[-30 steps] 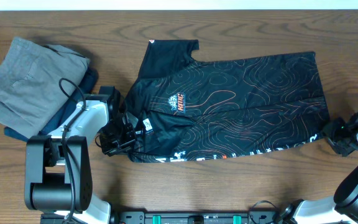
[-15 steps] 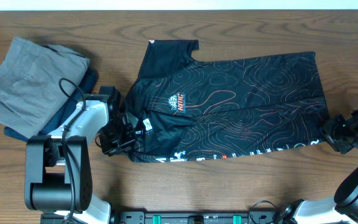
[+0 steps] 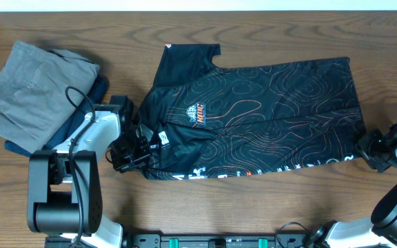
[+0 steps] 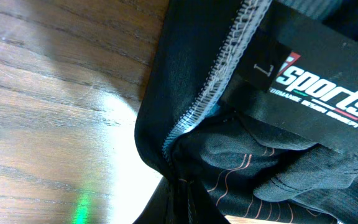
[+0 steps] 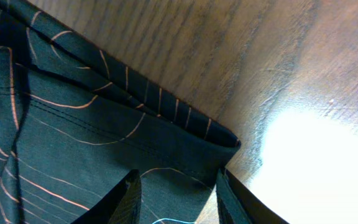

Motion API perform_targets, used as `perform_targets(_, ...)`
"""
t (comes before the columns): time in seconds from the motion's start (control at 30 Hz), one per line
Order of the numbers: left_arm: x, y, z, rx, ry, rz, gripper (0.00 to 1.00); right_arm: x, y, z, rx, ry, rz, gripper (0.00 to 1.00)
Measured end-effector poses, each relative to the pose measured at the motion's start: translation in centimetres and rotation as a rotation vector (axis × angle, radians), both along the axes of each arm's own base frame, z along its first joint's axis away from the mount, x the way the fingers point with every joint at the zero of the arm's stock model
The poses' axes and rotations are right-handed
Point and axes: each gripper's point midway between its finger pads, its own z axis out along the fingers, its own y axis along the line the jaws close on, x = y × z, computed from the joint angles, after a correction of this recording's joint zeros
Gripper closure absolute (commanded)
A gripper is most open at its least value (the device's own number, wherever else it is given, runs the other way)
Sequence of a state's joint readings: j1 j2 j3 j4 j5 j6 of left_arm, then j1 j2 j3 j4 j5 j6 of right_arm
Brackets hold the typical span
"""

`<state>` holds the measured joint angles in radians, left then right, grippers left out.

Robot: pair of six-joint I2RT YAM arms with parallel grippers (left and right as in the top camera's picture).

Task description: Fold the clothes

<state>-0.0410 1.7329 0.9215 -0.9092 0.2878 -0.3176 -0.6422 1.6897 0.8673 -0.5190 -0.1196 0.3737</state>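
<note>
Black shiny orange-lined sports jersey (image 3: 267, 110) lay on brown wooden table (image 3: 253, 210), left gripper (image 3: 131, 150) clamped its collar edge, right gripper (image 5: 178, 198) stood part-open astride its hem corner

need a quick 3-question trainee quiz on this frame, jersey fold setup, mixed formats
1. True or false: the jersey lies on the table with its chest logo facing up.
2. The right fingers straddle which part of the jersey? A) collar B) hem corner C) sleeve
3. Short answer: what colour is the top garment in the pile left of the jersey?
Key: 1 true; 2 B; 3 grey.
</note>
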Motion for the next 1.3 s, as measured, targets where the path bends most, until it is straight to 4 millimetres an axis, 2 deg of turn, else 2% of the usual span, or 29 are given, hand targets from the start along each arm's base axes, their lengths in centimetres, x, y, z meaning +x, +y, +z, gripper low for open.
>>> perform_targets(0.17,0.0,0.0,0.0,0.0,0.001,0.0,0.94,-0.9,0.0,-0.2,-0.005,0.042,-0.006,0.66)
perform_targets(0.33,0.0,0.0,0.0,0.0,0.002,0.0,0.94,-1.4,-0.2,-0.2,-0.017,0.066,-0.022,0.63)
perform_targets(0.67,0.0,0.0,0.0,0.0,0.002,0.0,0.94,0.0,-1.8,0.1,-0.084,0.012,-0.048,0.58)
perform_targets(0.77,0.0,0.0,0.0,0.0,0.002,0.0,0.94,0.0,-1.9,0.1,-0.089,0.01,-0.05,0.65)
perform_targets(0.87,0.0,0.0,0.0,0.0,0.002,0.0,0.94,0.0,-1.9,0.0,-0.09,0.012,-0.052,0.83)
perform_targets(1.03,0.0,0.0,0.0,0.0,0.002,0.0,0.94,0.1,-1.7,0.0,-0.091,0.015,-0.048,0.99)
perform_targets(1.2,-0.2,0.0,0.0,0.0,0.008,0.0,0.94,-0.4,-0.8,-0.2,-0.074,0.048,-0.034,0.99)
perform_targets(1.3,-0.7,0.1,0.1,0.007,0.027,-0.002,0.94,-2.4,-0.3,-0.3,-0.055,0.139,-0.055,0.99)
